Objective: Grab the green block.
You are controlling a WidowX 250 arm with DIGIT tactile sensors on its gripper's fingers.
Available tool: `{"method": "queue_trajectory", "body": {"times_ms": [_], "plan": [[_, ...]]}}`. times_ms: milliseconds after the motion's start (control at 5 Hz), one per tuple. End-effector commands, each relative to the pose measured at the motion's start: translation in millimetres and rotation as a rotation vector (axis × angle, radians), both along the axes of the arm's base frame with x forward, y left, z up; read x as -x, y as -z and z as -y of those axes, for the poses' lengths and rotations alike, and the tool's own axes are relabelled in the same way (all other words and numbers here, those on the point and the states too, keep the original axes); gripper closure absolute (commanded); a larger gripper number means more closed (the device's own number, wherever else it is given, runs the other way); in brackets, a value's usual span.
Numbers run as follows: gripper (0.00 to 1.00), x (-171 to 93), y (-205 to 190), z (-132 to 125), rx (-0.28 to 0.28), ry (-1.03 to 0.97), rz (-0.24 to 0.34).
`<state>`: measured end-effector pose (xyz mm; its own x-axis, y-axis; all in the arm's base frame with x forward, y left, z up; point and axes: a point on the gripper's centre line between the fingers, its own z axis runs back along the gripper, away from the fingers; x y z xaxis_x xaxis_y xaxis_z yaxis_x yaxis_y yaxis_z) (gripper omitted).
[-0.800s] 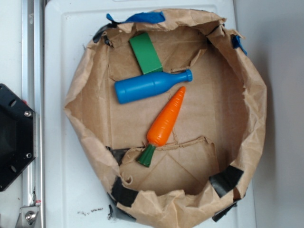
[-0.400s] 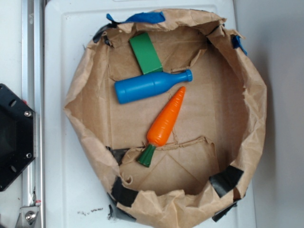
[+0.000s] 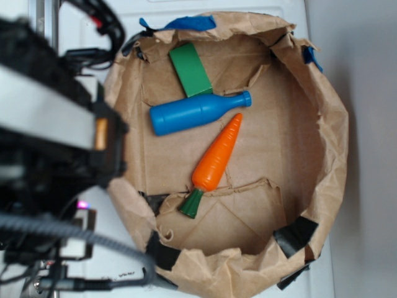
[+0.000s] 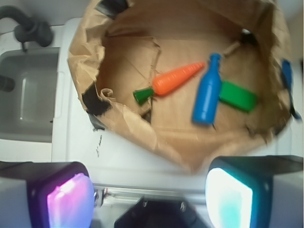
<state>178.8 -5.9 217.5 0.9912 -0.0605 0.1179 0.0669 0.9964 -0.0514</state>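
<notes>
The green block (image 3: 191,69) is a flat mid-green slab lying at the back of the brown paper bowl (image 3: 329,124), just above the blue bottle (image 3: 195,112). In the wrist view the green block (image 4: 238,96) sits to the right of the blue bottle (image 4: 207,91). My arm fills the left of the exterior view, hiding the bowl's left edge. My gripper (image 4: 149,199) is open with nothing between its glowing pads, and it hovers over the white surface well short of the bowl and the block.
An orange carrot (image 3: 217,158) with a dark green stem (image 3: 192,203) lies diagonally below the bottle. The crumpled paper walls stand raised all round, patched with black and blue tape. A metal rail and black base (image 4: 156,216) lie under the gripper. A grey sink (image 4: 28,95) is beside the bowl.
My arm has swung into the exterior view from the left, covering the rail and the bowl's left edge. The block, bottle and carrot have not moved.
</notes>
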Motion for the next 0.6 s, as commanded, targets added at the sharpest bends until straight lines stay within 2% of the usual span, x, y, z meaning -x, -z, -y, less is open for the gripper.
{"method": "queue_trajectory", "body": {"times_ms": [0, 200, 400], "plan": [[0.00, -48, 29, -39, -0.055, 0.375, 0.105], [0.00, -61, 40, -48, -0.085, 0.457, 0.124], [0.00, -64, 60, -55, -0.143, 0.566, 0.096]]}}
